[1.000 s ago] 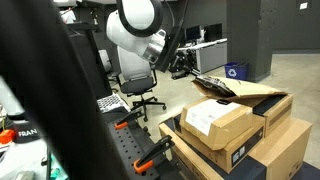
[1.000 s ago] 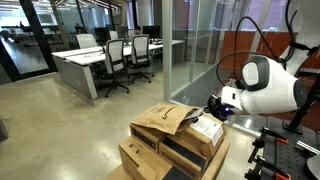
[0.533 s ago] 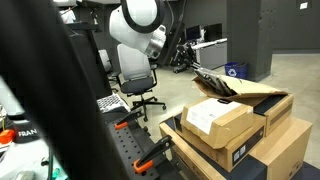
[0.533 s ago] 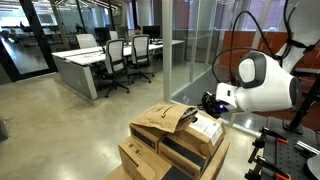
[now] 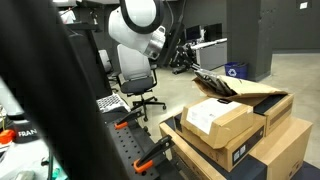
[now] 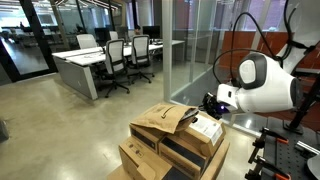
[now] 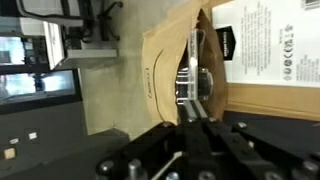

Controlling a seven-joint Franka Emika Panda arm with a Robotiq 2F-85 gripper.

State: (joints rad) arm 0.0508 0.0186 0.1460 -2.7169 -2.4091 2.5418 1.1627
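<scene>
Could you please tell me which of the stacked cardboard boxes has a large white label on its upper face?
The small brown cardboard box lying uppermost, right beside the crumpled brown paper mailer. It alone shows a large white label across its top.

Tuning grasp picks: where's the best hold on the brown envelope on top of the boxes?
Probably the open mouth edge of the envelope, approached from the side where the gripper is. It lies flat on the boxes, so only that gaping lip offers something thin to pinch.
</scene>
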